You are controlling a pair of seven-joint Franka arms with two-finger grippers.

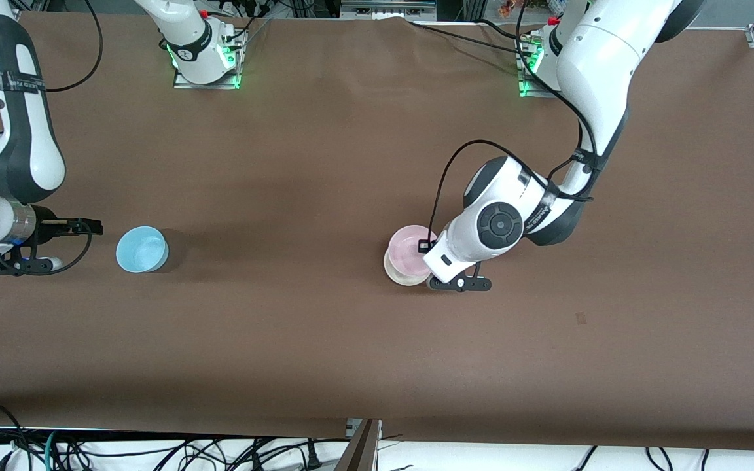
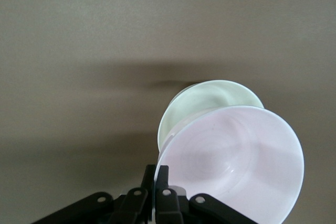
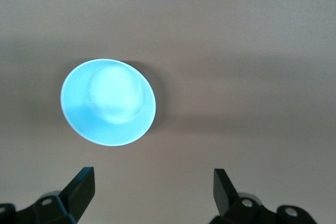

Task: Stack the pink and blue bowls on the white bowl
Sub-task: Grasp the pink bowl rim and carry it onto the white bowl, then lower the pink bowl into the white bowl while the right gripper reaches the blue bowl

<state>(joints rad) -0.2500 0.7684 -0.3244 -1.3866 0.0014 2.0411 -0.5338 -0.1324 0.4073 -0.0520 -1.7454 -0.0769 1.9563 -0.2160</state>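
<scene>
The brown table (image 1: 324, 340) is shown whole only in the front view. The left arm (image 1: 586, 98) is extended from its base toward the table's middle; the right arm (image 1: 4, 144) is folded at its own end of the table.

The pink bowl (image 1: 410, 244) is seen held over the white bowl (image 1: 398, 273), overlapping it and offset slightly; whether the two touch cannot be told. In the front view the left gripper (image 1: 430, 247) is largely hidden under the wrist. The left wrist view discloses what is hidden there: the fingers (image 2: 156, 182) are pressed narrowly together on the pink bowl's (image 2: 236, 166) rim, with the white bowl (image 2: 202, 106) partly covered beneath it.

The blue bowl (image 1: 142, 249) stands alone toward the right arm's end of the table, well apart from the other two bowls. The right gripper (image 1: 89, 226) is held just beside it. The right wrist view shows its fingers (image 3: 81, 187) spread wide, with the blue bowl (image 3: 108, 102) ahead of them and untouched.
</scene>
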